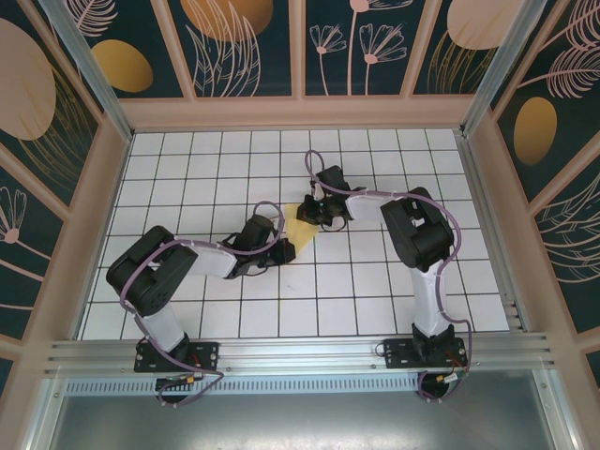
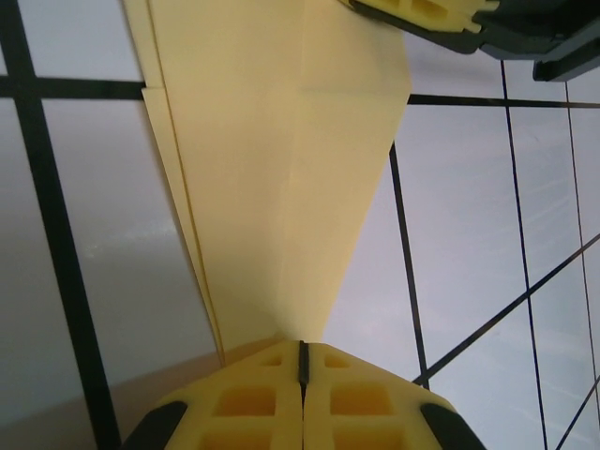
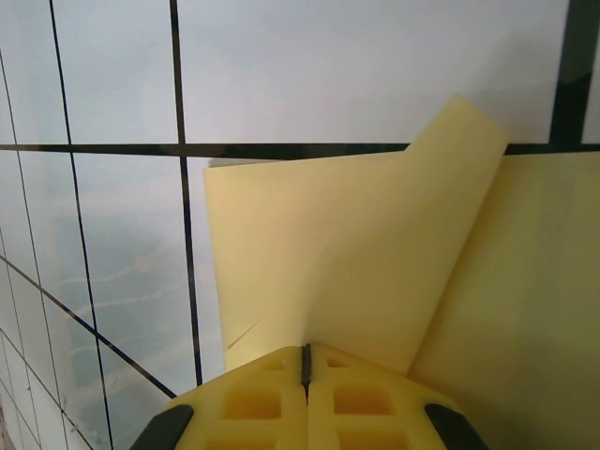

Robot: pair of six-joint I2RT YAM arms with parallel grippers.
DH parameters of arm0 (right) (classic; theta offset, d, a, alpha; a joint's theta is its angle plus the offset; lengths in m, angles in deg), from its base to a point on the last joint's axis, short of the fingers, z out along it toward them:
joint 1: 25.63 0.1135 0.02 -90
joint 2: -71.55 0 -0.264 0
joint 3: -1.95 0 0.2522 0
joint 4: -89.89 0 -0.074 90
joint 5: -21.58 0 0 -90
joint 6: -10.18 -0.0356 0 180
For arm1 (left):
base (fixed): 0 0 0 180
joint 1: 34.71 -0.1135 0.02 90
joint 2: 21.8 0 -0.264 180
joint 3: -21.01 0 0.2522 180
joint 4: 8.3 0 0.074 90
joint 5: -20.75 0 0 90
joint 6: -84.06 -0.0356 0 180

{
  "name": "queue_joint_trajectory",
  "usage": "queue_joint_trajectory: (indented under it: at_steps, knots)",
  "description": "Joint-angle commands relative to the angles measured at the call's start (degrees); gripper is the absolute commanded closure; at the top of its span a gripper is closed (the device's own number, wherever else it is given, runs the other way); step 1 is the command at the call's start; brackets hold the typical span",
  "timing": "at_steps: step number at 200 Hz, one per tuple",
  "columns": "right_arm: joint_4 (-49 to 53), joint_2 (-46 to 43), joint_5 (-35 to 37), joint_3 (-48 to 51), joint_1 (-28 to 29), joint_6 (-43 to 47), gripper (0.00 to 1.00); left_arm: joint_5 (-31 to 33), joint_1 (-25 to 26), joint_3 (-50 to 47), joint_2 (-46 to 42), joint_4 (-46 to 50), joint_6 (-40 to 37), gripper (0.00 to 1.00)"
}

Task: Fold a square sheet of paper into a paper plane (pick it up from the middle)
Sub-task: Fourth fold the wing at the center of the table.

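At the bottom middle of the left wrist picture, the left gripper (image 2: 302, 361) is pressing its two chunky yellow fingers tight together, with just a thin dark line between them. It is pinching the narrow end of a folded piece of thin, bright yellow paper (image 2: 281, 187). From that pinch the yellow paper is getting wider as it is going up the picture, and long fold lines are running down its left side. At the top right of this picture, the right gripper (image 2: 441, 19) is sitting at the wide end of the paper.

At the bottom middle of the right wrist picture, the right gripper (image 3: 306, 361) is squeezing its fingers shut too, and it is gripping the same yellow paper (image 3: 319, 253). One flap is curling up toward the upper right of that picture.

Near the middle of the top picture, the two grippers are meeting. The left gripper (image 1: 279, 248) is reaching in from the lower left, and the right gripper (image 1: 314, 214) is reaching in from the upper right. The yellow paper (image 1: 302, 231) is showing as a small patch between them, over the white table with black grid lines (image 1: 375, 281). I cannot tell if the paper is touching the table.
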Motion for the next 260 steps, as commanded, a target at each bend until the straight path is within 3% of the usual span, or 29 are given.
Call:
queue_joint_trajectory:
  at_steps: [1,41,109,147,260]
  knots:
    - [5.7,6.65,5.67,1.98,0.16,-0.53,0.97,-2.77,2.42,-3.96,-0.32,10.68,1.88,0.93]
    - [5.16,6.92,5.32,2.2,0.23,-0.63,0.97,-0.64,2.69,-4.0,-3.3,12.86,1.42,0.93]
    - [5.1,6.52,4.61,0.74,0.17,-0.82,0.97,8.95,1.54,3.92,-12.58,13.96,-0.14,0.89]
    - [5.05,6.56,4.36,0.5,0.2,-0.92,0.97,9.3,-0.28,6.84,-8.58,12.37,0.12,0.9]
    - [5.08,6.3,3.71,0.17,0.18,-0.66,0.97,5.58,-1.3,1.43,-2.9,8.85,2.38,0.99]
